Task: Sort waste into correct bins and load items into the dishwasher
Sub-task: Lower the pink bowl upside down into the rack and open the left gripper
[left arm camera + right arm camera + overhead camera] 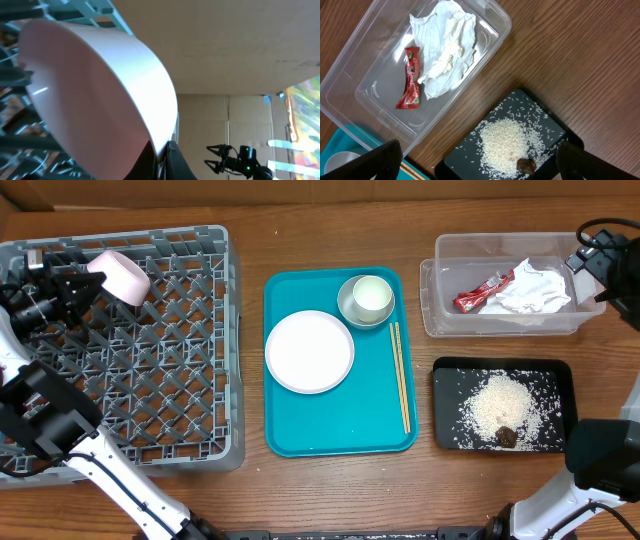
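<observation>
My left gripper [88,283] is shut on the rim of a pale pink bowl [121,275] and holds it tilted over the far left part of the grey dish rack [190,410]. The bowl fills the left wrist view [90,95], its rim pinched between the fingers [162,155]. The red wrapper [482,292] and white napkin [535,290] lie in the clear tub [445,320]. Rice [505,408] and a brown lump [506,437] lie on the black tray [450,380]. My right gripper [477,167] is open and empty, high above the tub and black tray.
A teal tray [300,425] in the middle holds a white plate [309,351], a cup in a small bowl [368,299] and wooden chopsticks [400,375]. The right arm [610,265] hangs at the right edge of the table.
</observation>
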You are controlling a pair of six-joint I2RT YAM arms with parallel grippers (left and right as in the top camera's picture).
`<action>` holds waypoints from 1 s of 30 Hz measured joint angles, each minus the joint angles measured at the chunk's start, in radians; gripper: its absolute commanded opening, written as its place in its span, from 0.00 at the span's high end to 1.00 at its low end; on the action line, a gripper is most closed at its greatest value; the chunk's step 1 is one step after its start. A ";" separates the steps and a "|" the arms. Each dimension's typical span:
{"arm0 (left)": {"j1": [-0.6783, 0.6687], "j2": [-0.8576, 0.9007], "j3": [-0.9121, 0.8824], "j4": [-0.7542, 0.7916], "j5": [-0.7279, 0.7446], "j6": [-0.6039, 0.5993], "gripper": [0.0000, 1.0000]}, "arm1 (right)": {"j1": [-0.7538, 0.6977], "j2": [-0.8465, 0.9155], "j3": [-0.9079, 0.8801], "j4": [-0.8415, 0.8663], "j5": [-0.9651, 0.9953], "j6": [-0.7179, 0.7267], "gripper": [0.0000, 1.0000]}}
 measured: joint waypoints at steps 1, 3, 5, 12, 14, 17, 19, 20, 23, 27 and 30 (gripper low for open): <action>0.002 0.000 0.001 -0.006 -0.011 0.000 0.96 | 0.000 0.000 0.000 0.000 0.000 0.000 0.00; 0.008 0.000 0.003 -0.010 -0.032 0.000 0.85 | 0.000 0.000 0.000 0.000 0.000 -0.001 0.00; 0.013 0.003 0.002 -0.016 -0.151 -0.020 0.80 | 0.000 0.000 0.000 0.000 0.000 0.000 0.00; 0.005 0.029 0.196 -0.092 -0.414 -0.151 0.57 | 0.000 0.000 0.000 0.000 0.000 0.000 0.00; 0.005 0.018 0.301 -0.094 -0.521 -0.227 0.56 | 0.000 0.000 0.000 0.001 0.000 0.000 0.00; 0.000 -0.006 0.337 -0.095 -0.584 -0.261 0.96 | 0.000 0.000 0.000 0.000 0.000 0.000 0.00; -0.018 -0.052 0.367 -0.074 -0.649 -0.291 0.96 | 0.000 0.000 0.000 0.000 0.000 0.000 0.00; -0.036 -0.082 0.376 -0.028 -0.708 -0.296 0.96 | 0.000 0.000 0.000 0.000 0.000 0.000 0.00; -0.115 -0.132 0.397 0.061 -0.878 -0.338 0.96 | 0.000 0.000 0.000 -0.001 0.000 0.000 0.00; -0.230 -0.121 0.397 0.173 -1.144 -0.427 0.96 | 0.000 0.000 0.000 0.000 0.000 0.000 0.00; -0.290 -0.106 0.370 0.213 -1.351 -0.506 0.96 | 0.000 0.000 0.000 0.000 0.000 0.000 0.00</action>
